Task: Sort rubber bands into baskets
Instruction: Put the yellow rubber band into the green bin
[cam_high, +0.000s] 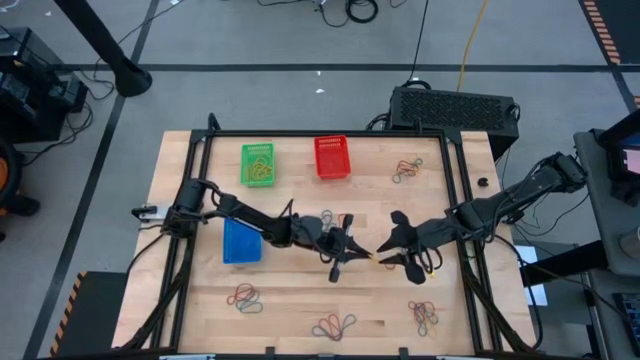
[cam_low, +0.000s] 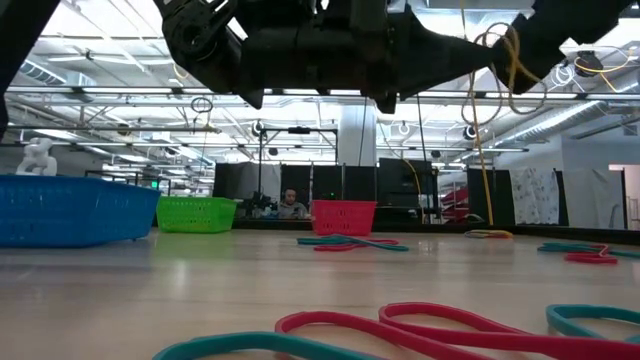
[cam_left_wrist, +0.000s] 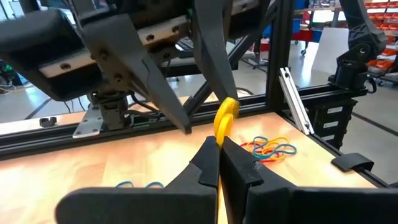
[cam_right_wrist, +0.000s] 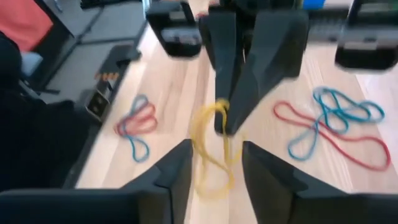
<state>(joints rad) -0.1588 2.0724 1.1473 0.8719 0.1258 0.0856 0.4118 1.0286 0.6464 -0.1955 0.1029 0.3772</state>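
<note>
A yellow rubber band (cam_right_wrist: 211, 149) hangs in the air over the table's middle. My left gripper (cam_left_wrist: 219, 144), reaching level from the table's left (cam_high: 362, 254), is shut on it. My right gripper (cam_right_wrist: 216, 149) faces it from the right (cam_high: 384, 252) and is open, one finger on either side of the band. Whether these fingers touch it I cannot tell. The green basket (cam_high: 258, 165) and the red basket (cam_high: 332, 157) stand at the far side. The blue basket (cam_high: 241, 241) stands under my left arm. My left gripper pinches one end of the yellow rubber band's loop (cam_left_wrist: 225, 117) between its two fingertips. The fingers (cam_right_wrist: 231, 93) lie level and come from the table's left. The rest of the loop (cam_right_wrist: 214, 177) hangs slack from them, clear of the table.
Loose bunches of red, blue and green rubber bands lie at the far right (cam_high: 407, 170), near left (cam_high: 245, 297), near middle (cam_high: 335, 325) and near right (cam_high: 423, 315). The green basket holds some bands. A black frame (cam_high: 462, 190) runs round the table.
</note>
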